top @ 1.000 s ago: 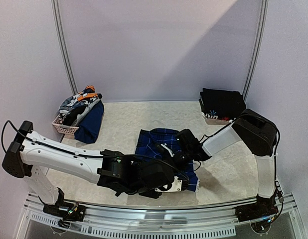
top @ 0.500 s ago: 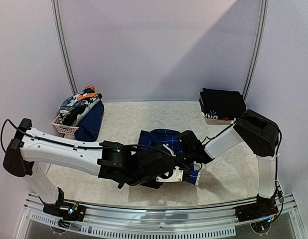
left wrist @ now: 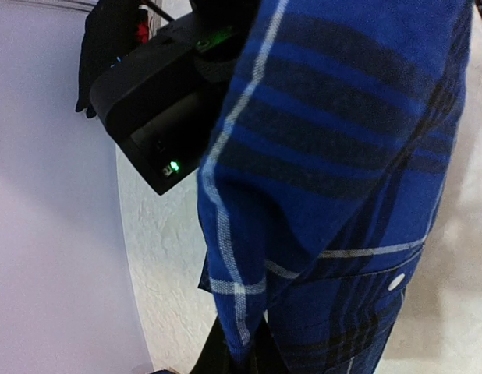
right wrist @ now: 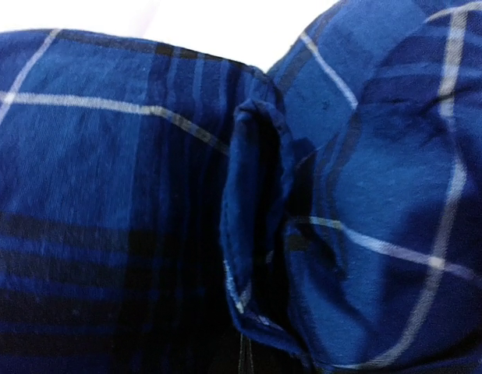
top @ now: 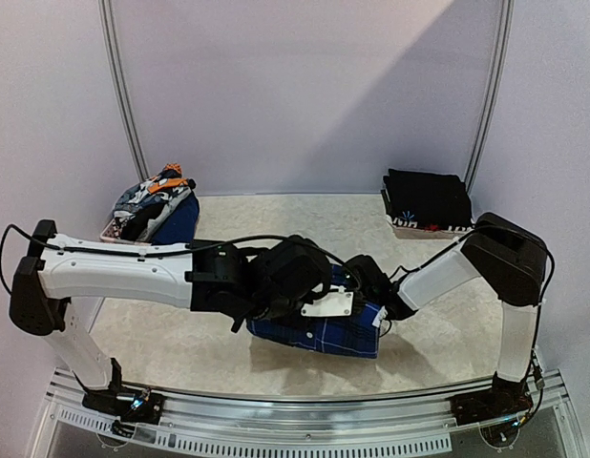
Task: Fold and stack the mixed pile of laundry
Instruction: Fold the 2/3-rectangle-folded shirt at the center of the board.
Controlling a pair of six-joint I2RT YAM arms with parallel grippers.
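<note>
Together, left pincer [left wrist: 237, 354] and right pincer [top: 362, 282] clamp tight on the blue plaid shirt [top: 319, 330] over the worktop [top: 228, 229].

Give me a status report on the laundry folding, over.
Left gripper and right gripper both shut on shirt. Shirt hangs between them, mid-table. Pile far left and black stack far right, nothing in the way.

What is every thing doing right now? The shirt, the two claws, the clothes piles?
blue plaid shirt: held up, hanging bunched between both grippers.
left gripper: shut on the shirt.
right gripper: shut on the shirt.
laundry pile: unfolded, heaped in the basket at the left rear.
basket: full, clothes spilling over its side.
black stack: folded, piled at the right rear.
</note>
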